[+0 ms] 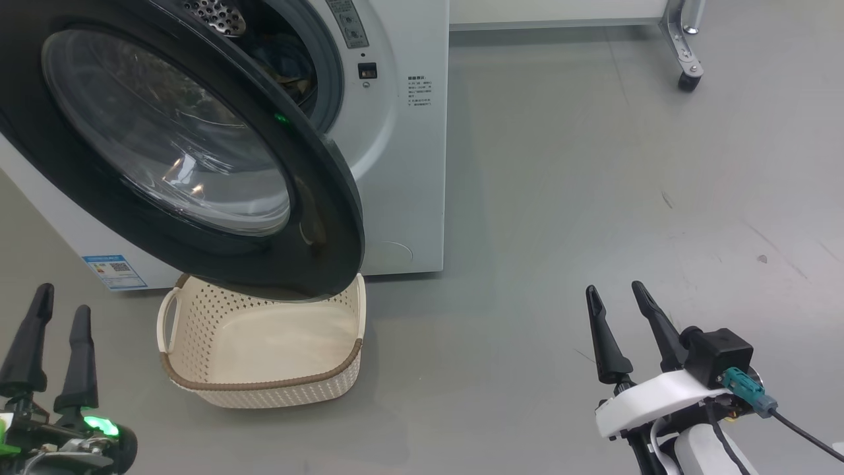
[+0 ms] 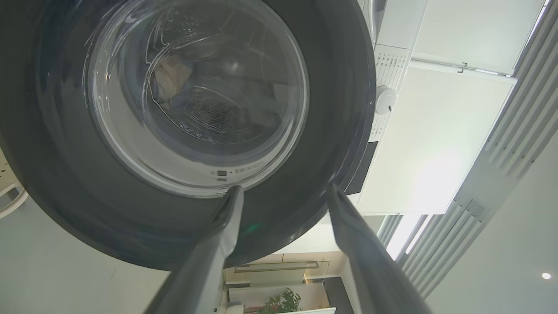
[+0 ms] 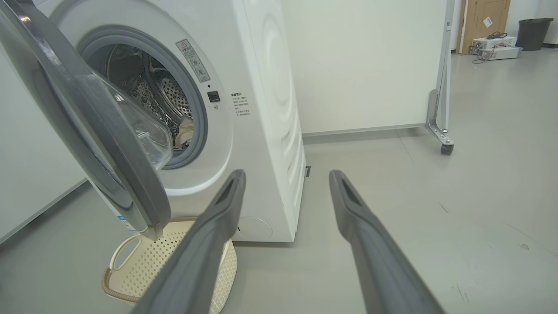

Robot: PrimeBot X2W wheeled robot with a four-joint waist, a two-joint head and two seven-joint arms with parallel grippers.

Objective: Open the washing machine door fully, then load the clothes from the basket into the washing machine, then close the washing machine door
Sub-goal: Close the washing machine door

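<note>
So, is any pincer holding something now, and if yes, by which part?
Nothing is held. The left pincer and the right pincer both stand open, with nothing between their fingers. The clothes lie inside the washing machine.

Glossy black rim and clear smooth glass bowl on the washing machine door (image 1: 178,145), smooth white painted panels on the washing machine (image 1: 395,165), shiny perforated steel drum (image 1: 214,16), matt grey rubber gasket (image 3: 199,126), matt cream plastic basket (image 1: 264,389) with brown woven-look rim, smooth matt grey floor (image 1: 593,165)
</note>
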